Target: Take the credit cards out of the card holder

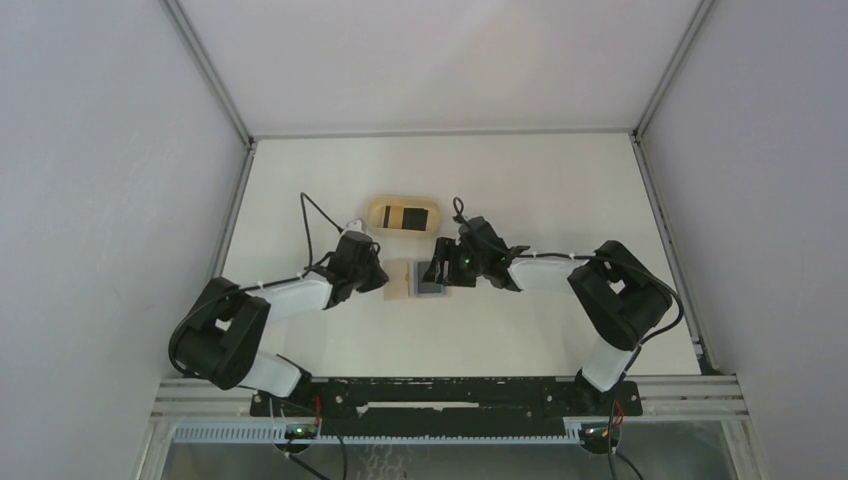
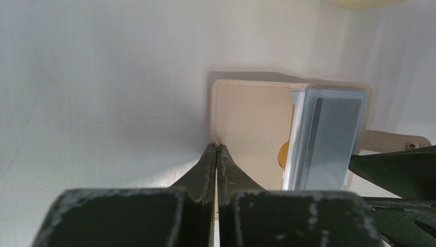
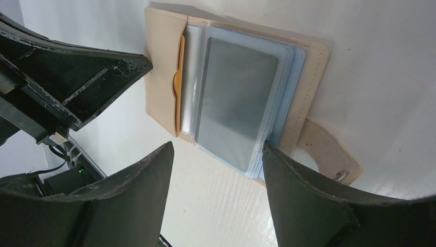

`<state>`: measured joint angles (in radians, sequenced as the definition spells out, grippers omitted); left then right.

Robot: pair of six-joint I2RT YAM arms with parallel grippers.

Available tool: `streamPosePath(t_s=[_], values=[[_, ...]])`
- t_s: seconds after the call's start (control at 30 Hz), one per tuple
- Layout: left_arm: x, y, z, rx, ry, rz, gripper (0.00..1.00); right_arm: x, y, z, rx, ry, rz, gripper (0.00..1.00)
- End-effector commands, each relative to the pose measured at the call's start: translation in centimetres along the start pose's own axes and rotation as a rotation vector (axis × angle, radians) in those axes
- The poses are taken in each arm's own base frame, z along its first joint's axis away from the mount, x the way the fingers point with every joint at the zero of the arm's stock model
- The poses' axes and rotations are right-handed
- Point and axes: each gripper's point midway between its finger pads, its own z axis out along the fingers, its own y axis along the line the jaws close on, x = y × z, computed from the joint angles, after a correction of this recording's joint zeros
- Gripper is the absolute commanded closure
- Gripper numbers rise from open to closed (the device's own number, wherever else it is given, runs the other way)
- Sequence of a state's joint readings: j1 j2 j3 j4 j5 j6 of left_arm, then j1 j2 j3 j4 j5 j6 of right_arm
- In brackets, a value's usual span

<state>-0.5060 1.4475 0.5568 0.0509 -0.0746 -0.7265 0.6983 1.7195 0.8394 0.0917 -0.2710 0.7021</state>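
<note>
The tan card holder [image 1: 404, 278] lies open on the table between my two grippers. In the right wrist view its tan flap [image 3: 162, 67] has an orange card [image 3: 178, 95] in the pocket. Clear blue-edged sleeves hold a grey card [image 3: 234, 100], and the closure tab [image 3: 329, 154] sticks out to the right. My left gripper [image 2: 216, 148] is shut, its tips resting on the near edge of the tan flap [image 2: 252, 118]. My right gripper [image 3: 218, 146] is open and empty, its fingers on either side of the sleeves' near corner.
An oval light-wood tray [image 1: 378, 215] with a dark card in it [image 1: 408, 217] stands just behind the card holder. White walls enclose the table on the left, right and back. My left gripper's body [image 3: 77, 77] sits close to the holder's left side.
</note>
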Motion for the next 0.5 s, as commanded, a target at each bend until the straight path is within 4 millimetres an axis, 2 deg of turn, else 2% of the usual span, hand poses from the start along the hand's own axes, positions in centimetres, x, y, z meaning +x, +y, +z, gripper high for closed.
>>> streamPosePath(t_s=[0.0, 0.47], values=[[3.8, 3.0, 0.0, -0.088, 0.119, 0.026, 1.0, -0.8, 2.1, 0.4, -0.057, -0.019, -0.012, 0.27], [4.0, 2.6, 0.1, -0.068, 0.127, 0.028, 1.0, -0.8, 9.0, -0.2, -0.238, 0.028, -0.086, 0.29]])
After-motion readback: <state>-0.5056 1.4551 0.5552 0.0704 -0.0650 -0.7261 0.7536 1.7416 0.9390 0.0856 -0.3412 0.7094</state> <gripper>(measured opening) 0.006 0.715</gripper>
